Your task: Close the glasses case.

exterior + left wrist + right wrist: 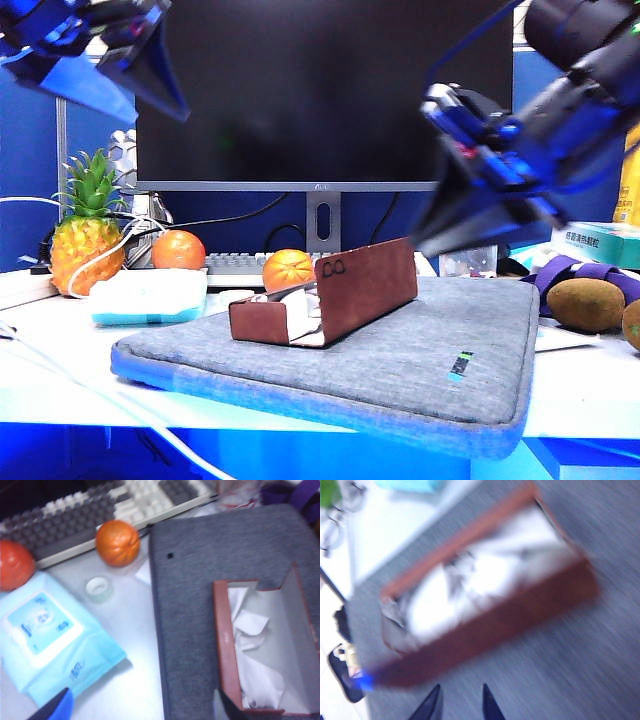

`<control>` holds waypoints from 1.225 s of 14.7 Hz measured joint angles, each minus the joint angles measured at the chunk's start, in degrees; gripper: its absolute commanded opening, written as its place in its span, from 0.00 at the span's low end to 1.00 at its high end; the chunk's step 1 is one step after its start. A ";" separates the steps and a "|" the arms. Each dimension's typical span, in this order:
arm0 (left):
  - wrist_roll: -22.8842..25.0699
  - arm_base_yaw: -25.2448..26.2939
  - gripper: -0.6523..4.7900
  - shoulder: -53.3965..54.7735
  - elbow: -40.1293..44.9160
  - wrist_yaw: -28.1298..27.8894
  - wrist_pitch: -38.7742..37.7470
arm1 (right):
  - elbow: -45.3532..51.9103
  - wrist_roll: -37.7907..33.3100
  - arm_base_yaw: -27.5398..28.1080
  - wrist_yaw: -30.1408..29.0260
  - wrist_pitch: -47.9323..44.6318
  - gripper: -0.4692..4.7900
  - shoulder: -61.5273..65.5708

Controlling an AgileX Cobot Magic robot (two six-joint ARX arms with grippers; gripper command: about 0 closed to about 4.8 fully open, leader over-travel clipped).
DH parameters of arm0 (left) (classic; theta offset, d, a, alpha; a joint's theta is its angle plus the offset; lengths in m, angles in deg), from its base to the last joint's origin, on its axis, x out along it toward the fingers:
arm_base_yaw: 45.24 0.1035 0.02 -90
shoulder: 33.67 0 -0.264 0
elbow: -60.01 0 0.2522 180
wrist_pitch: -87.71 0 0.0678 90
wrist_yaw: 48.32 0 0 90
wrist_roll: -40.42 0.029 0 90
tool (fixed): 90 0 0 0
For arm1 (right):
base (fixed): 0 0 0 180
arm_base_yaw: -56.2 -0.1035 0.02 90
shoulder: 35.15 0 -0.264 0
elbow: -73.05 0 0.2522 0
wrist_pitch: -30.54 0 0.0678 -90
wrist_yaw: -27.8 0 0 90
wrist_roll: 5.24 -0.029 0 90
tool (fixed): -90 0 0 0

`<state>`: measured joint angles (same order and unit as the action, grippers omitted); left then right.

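Two arms up and over the desk (60, 330) right now, nothing in either of them. Biggest thing under me is the grey pad (400, 360), and it's soft, so anything I press on it can skid or sink. That's my first worry: push the flap sideways instead of down and the whole case (325, 300) slides toward the pad's back edge, where the orange (288, 270) and keyboard (235, 265) sit.

The case lies near the pad's back left corner, still open, flap standing up, white cloth (252, 655) bunched inside. If that cloth rides up over the rim, the flap won't seat and will spring back.

My right gripper (461, 702) hangs above the pad just beside the flap's outer face, fingers drawn in to a narrow gap, empty. Coming in that narrow, the tips could catch the flap's top edge and tip the box over rather than fold it.

My left gripper (142, 707) hovers high up to the left of the pad, well away from the case's short end; its tips stand wide apart, empty too. If it doesn't brace that end, the box has nothing holding it. The wipes pack (55, 640) is near enough to clip.
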<state>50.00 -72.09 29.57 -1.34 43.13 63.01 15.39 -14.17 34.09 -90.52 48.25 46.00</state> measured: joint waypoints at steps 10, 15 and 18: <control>0.94 6.64 0.80 0.11 0.00 2.12 -2.34 | -26.73 4.98 -2.16 -0.31 6.10 0.29 10.73; 1.36 6.99 0.80 0.15 0.00 12.31 -2.78 | -29.77 16.15 -2.16 8.41 35.63 0.30 9.22; 1.36 6.99 0.80 0.15 0.00 12.50 -3.69 | -28.87 17.11 -2.34 8.81 41.99 0.30 8.83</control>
<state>51.36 -65.10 29.72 -1.34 55.63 59.31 -13.48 2.94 31.75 -81.71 90.24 54.83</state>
